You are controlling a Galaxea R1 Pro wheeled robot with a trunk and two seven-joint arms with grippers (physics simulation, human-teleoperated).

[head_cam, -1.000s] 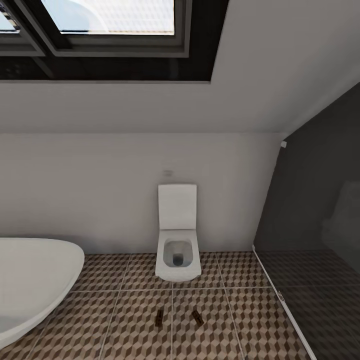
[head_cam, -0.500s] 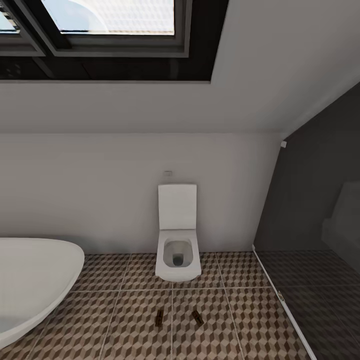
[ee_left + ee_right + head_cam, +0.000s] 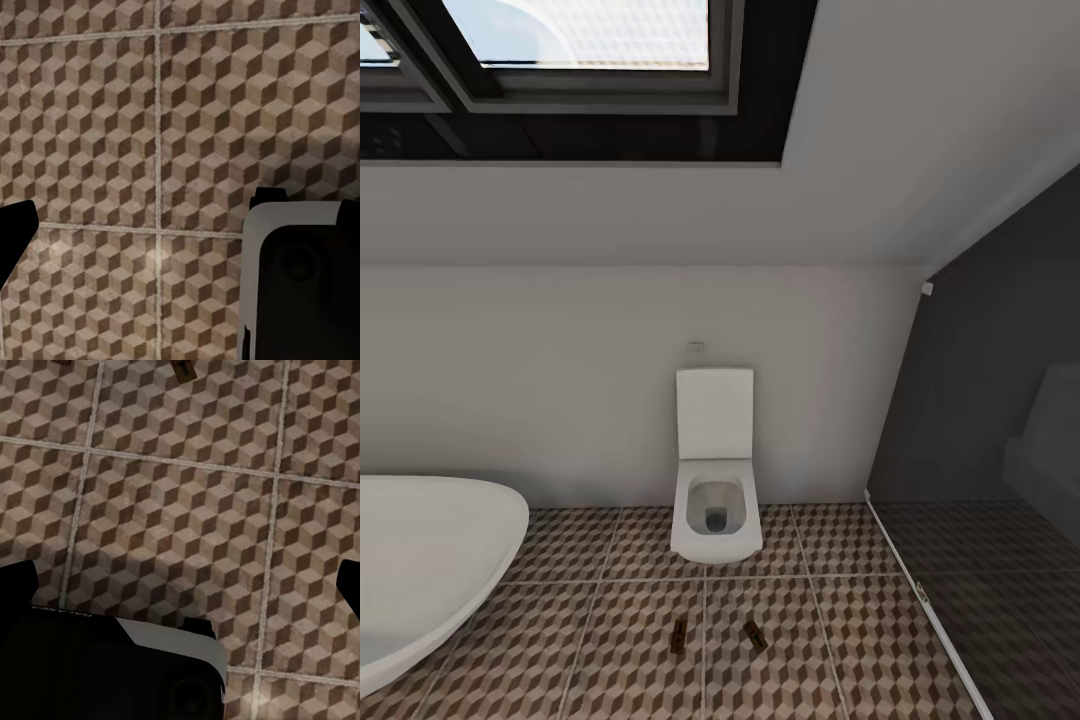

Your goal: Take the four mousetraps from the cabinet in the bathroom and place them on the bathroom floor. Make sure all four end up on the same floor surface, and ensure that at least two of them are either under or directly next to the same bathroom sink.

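Observation:
Two mousetraps [image 3: 679, 635] [image 3: 755, 636], small brown boards with dark wire, lie apart on the cube-patterned bathroom floor [image 3: 810, 620] just in front of the toilet. One of them [image 3: 182, 367] also shows at the far edge of the right wrist view. My left gripper [image 3: 184, 232] hangs open over bare tiles, its dark fingertips [image 3: 15, 240] at the sides of the picture. My right gripper [image 3: 184, 585] is open too, above bare tiles and short of the traps, with nothing between its fingers. The cabinet and the sink are out of view.
A white toilet [image 3: 715, 500] stands against the back wall under a sloped ceiling with a skylight. A white rounded tub [image 3: 420, 570] takes up the left. A dark glass shower partition [image 3: 980, 480] closes off the right.

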